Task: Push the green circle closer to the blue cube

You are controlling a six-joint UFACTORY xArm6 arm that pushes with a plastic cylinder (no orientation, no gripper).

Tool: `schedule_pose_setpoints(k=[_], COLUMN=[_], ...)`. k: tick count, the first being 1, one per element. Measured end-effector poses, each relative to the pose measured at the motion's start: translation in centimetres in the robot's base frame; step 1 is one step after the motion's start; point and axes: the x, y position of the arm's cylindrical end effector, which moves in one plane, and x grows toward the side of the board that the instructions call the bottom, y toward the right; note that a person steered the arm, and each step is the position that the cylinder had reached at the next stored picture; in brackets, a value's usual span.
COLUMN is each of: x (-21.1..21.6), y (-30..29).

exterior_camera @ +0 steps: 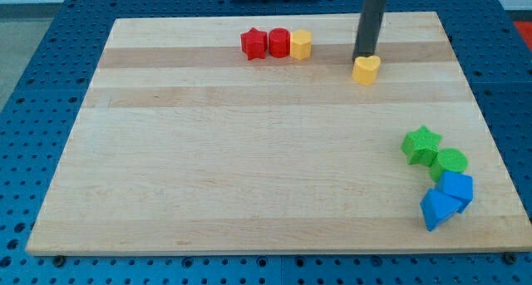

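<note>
My tip (365, 57) sits at the yellow heart (366, 71), top of the view. It's a bare rod with nothing to grasp. The green circle (451, 161) lies well down-right (already touching 1 blue cube (456, 188)).

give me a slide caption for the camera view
My tip sits behind the yellow heart, far from the green circle touching the blue cube.

Rod (369, 23) top cut off at view's top edge.
</note>
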Motion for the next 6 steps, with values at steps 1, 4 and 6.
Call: schedule_pose_setpoints(k=[1, 4, 6], x=[0.6, 8.9, 10.4], y=[0.9, -0.4, -3.7])
